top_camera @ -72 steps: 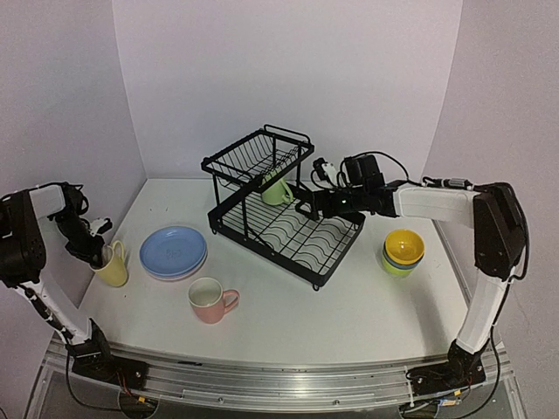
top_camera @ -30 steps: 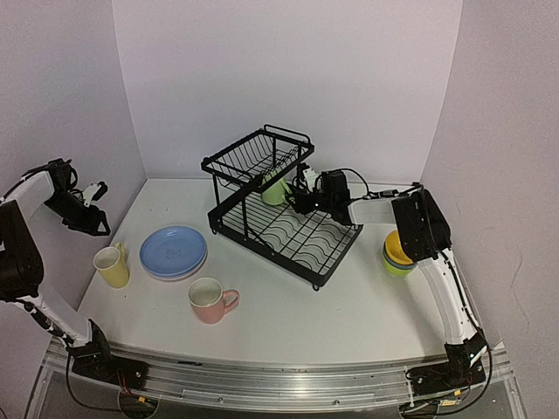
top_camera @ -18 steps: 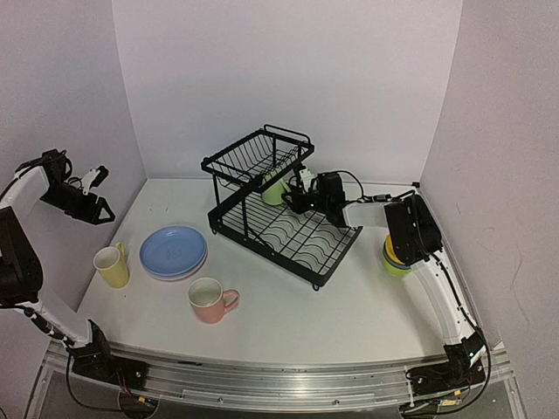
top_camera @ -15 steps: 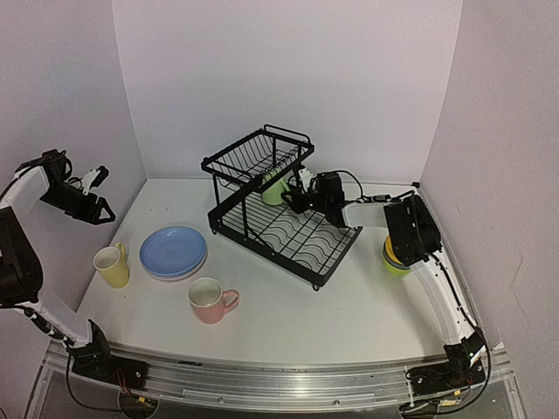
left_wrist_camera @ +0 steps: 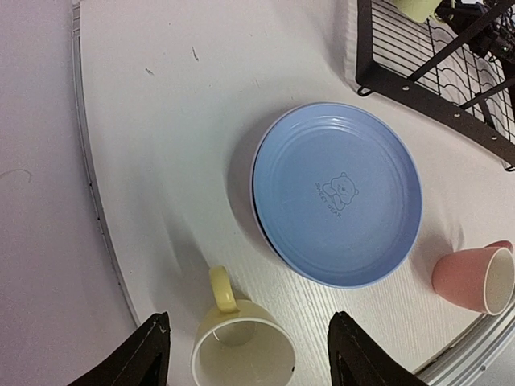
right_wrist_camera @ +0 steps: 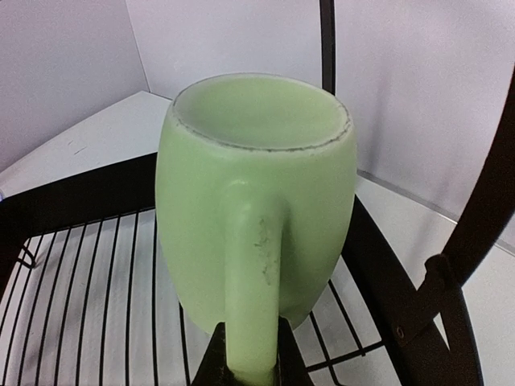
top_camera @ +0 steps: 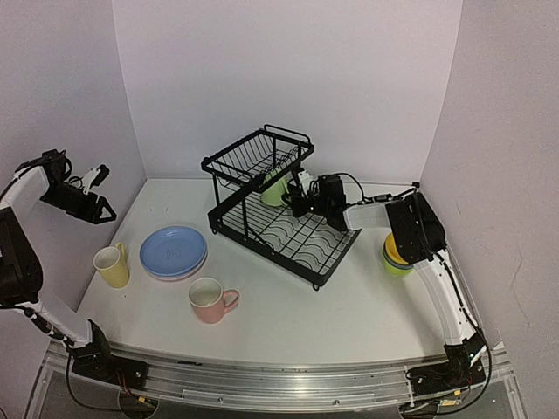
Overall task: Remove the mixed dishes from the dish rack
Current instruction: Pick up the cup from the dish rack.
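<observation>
Dish rack (top_camera: 301, 236) holds one green mug (top_camera: 276, 189).

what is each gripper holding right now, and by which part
The right gripper is shut on the pale-green mug, pinching its handle, in the dish rack. The left gripper is open and holds nothing.

Table (top_camera: 288, 314): dish rack (top_camera: 297, 240), plates (top_camera: 173, 251), yellow mug (top_camera: 111, 266), pink mug (top_camera: 210, 299), stacked bowls (top_camera: 395, 262).

Black wire two-tier dish rack (top_camera: 295, 237): one. Handled ceramic mugs: three, namely yellow mug (top_camera: 111, 265), pink mug (top_camera: 210, 299), pale-green mug (top_camera: 277, 188). Round plates, stacked: two, blue plate (top_camera: 174, 251) uppermost. Small stacked bowls (top_camera: 392, 251), partly hidden: at least two.
</observation>
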{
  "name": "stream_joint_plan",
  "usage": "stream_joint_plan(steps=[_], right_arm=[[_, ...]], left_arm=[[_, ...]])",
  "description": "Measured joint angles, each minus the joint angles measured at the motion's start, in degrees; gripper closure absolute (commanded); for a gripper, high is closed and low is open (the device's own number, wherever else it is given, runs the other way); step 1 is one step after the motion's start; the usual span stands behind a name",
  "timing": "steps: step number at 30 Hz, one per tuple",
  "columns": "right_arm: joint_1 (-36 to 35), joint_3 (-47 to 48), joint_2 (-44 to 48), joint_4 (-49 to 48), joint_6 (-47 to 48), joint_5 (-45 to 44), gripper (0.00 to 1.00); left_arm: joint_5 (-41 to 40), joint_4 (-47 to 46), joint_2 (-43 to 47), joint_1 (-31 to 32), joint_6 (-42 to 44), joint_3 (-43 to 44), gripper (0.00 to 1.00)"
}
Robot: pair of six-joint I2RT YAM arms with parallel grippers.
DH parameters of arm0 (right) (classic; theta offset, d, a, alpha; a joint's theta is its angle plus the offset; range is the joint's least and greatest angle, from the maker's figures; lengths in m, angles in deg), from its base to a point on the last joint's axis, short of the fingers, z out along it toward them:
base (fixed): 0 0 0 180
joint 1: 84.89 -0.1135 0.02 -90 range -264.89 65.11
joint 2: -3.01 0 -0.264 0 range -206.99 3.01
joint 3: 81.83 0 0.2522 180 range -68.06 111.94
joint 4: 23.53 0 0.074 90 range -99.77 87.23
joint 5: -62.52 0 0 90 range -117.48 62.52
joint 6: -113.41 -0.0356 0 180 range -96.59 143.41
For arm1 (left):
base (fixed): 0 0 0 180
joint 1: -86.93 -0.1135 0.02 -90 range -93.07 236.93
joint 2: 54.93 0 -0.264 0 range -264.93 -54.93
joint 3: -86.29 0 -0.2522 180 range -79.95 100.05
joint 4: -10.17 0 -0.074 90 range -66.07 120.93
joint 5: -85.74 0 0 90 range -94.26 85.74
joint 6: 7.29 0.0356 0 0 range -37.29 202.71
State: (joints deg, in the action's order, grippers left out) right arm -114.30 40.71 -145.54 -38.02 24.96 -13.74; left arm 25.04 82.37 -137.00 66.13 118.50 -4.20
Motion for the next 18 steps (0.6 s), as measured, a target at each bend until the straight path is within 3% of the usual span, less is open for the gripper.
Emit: stream_joint_plan(steps=[9,18], right_arm=[[-0.83,-18.33,15.35,4.61,-12.19,-1.46,1.0],[-1.05,-31.24,28.96,12.62,-32.48,-4.31,1.0]], left_arm=[[3.54,-5.4,0.66,2.14,-0.29,0.94,0.33],[5.2,-19.46,7.12,13.31,2.74,-4.73,0.31]])
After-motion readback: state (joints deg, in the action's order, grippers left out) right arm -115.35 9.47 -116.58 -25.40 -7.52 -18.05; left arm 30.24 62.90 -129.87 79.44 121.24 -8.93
